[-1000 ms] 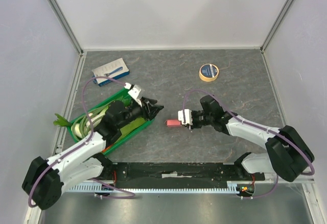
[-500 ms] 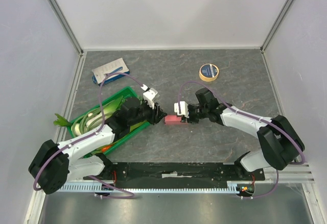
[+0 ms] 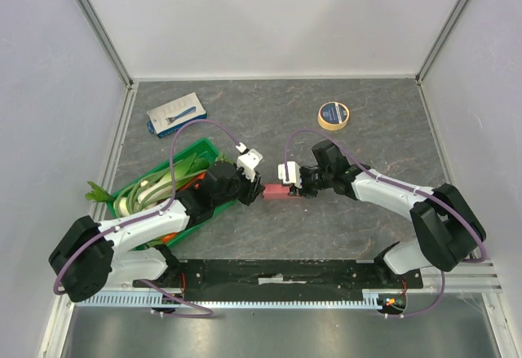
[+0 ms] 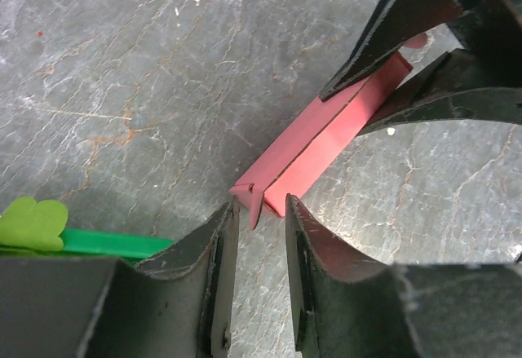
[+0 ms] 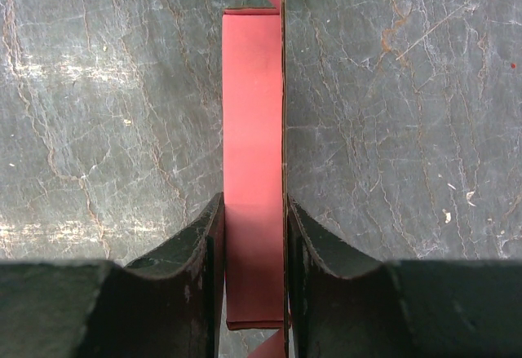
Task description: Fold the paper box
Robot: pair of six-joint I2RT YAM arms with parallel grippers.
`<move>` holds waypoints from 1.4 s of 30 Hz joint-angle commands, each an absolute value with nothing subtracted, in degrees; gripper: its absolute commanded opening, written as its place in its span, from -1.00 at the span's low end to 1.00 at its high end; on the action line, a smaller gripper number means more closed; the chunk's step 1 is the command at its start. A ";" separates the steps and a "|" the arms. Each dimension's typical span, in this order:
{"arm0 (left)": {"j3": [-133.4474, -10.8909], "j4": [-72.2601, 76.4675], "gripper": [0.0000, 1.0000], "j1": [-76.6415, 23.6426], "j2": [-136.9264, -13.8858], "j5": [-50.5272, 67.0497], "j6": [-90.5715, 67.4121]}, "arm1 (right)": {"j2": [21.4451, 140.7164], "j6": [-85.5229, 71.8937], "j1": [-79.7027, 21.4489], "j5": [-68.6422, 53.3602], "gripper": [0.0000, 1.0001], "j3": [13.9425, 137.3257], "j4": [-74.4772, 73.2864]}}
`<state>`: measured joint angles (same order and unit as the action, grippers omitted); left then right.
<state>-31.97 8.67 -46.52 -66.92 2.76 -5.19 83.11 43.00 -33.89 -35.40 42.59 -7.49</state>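
My right pincer [image 5: 254,201] clamps the paper box [image 3: 276,192] held above mid-counter [image 3: 367,154]; left pincer [image 4: 261,203], narrowly parted, straddles its near end; closing off-line could, I judge, crumple the thin card or twist it free.

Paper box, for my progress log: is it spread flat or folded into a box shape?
Folded: the paper box is a long narrow tube, though one end flap sticks out untucked.

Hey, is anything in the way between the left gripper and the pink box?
Nothing visible. The left gripper straddles the end flap of the box with nothing between them, and the right gripper clamps the other end.
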 commanded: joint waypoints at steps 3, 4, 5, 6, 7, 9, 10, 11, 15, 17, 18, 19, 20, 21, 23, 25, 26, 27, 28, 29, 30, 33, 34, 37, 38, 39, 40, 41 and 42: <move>-33.58 7.20 -0.28 -46.76 -66.01 -3.08 -2.99 | 83.85 42.80 -33.66 -35.24 -0.46 43.59 -10.63; -33.40 7.38 -0.31 -46.67 -66.09 -3.08 -2.73 | 83.85 42.80 -33.66 -35.07 -0.47 43.59 -10.55; -33.49 7.30 -0.35 -46.76 -66.09 -2.99 -2.72 | 83.85 42.89 -33.66 -35.07 -0.46 43.68 -10.55; -33.57 7.47 -0.38 -46.67 -66.01 -2.21 -2.81 | 84.02 42.89 -33.66 -35.07 -0.46 43.77 -10.63; -33.49 7.82 -0.44 -46.67 -66.09 -1.50 -2.90 | 84.02 42.89 -33.66 -35.16 -0.46 43.77 -10.55; -33.57 8.70 -0.46 -46.67 -66.53 -0.44 -2.81 | 84.20 42.89 -33.66 -35.07 -0.48 43.86 -10.63; -33.75 8.70 -0.46 -46.67 -66.97 -0.44 -2.81 | 84.11 42.98 -33.75 -35.24 -0.48 43.86 -10.63; -33.75 8.79 -0.46 -46.76 -67.06 -0.35 -2.73 | 84.02 43.07 -33.66 -35.16 -0.48 43.77 -10.72; -34.54 9.05 -0.50 -46.67 -68.03 -0.35 -2.72 | 84.02 43.15 -33.66 -35.25 -0.49 43.77 -10.63; -34.89 9.23 -0.63 -46.67 -68.81 -0.26 -2.81 | 84.20 43.33 -33.66 -35.33 -0.49 43.94 -10.81; -35.33 9.05 -0.68 -46.76 -69.08 -0.26 -3.42 | 84.20 43.33 -33.66 -35.33 -0.49 43.95 -10.90; -35.51 9.05 -0.73 -46.76 -69.34 -0.26 -3.60 | 84.20 43.50 -33.66 -35.33 -0.49 43.95 -10.99; -35.77 9.14 -0.75 -46.67 -69.95 -0.18 -3.60 | 84.20 43.51 -33.58 -35.42 -0.50 43.95 -10.99; -36.21 9.05 -0.78 -46.67 -70.13 1.83 -3.95 | 84.20 43.51 -33.66 -35.42 -0.49 43.95 -11.07; -36.56 8.97 -0.86 -46.84 -70.49 2.20 -4.57 | 84.29 43.51 -33.66 -35.42 -0.50 44.03 -11.08; -37.70 8.09 -0.96 -46.76 -70.93 0.97 -8.16 | 84.55 43.51 -33.66 -35.33 -0.50 44.21 -11.16; -38.31 6.35 -0.96 -46.84 -71.19 0.53 -9.65 | 84.64 43.51 -33.66 -35.42 -0.50 44.30 -11.25; -39.97 5.20 -0.96 -46.85 -72.06 -1.21 -13.41 | 84.73 43.51 -33.66 -35.42 -0.51 44.30 -11.34; -40.95 4.14 -0.96 -46.85 -72.51 -2.27 -15.54 | 84.81 43.51 -33.75 -35.42 -0.51 44.47 -11.42; -41.91 1.35 -0.96 -46.76 -73.21 -3.07 -17.56 | 84.90 43.59 -33.75 -35.33 -0.51 44.56 -11.51; -43.75 0.36 -0.96 -46.84 -73.73 -4.03 -21.41 | 85.08 43.59 -33.75 -35.33 -0.52 44.65 -11.77; -46.48 -3.06 -0.96 -47.46 -76.02 -7.27 -27.92 | 85.25 43.59 -33.84 -35.24 -0.52 44.82 -11.86; -46.93 -3.51 -0.96 -48.77 -77.24 -9.12 -29.17 | 85.34 43.59 -33.84 -35.24 -0.52 44.91 -11.95; -49.83 -6.67 -0.96 -51.67 -80.40 -14.49 -31.99 | 85.43 43.59 -33.84 -35.24 -0.53 44.91 -12.04; -50.36 -7.20 -0.96 -52.38 -81.12 -15.55 -32.60 | 85.34 43.59 -33.92 -35.24 -0.53 44.91 -12.04; -51.32 -7.64 -0.96 -53.43 -81.82 -17.12 -33.48 | 85.34 43.59 -33.93 -35.33 -0.53 44.91 -11.95; -51.68 -8.34 -0.96 -53.96 -82.26 -18.18 -34.10 | 85.43 43.51 -33.93 -35.33 -0.53 45.00 -12.13; -51.68 -8.26 -0.96 -54.40 -83.05 -19.06 -34.54 | 85.26 43.51 -33.93 -35.33 -0.53 44.91 -12.13; -51.51 -7.83 -0.96 -54.93 -83.32 -20.29 -34.63 | 85.25 43.51 -33.84 -35.33 -0.53 45.00 -12.13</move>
<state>-49.15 -9.39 -51.96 -80.62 -15.53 -27.75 84.09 42.61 -32.82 -33.69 44.31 -9.13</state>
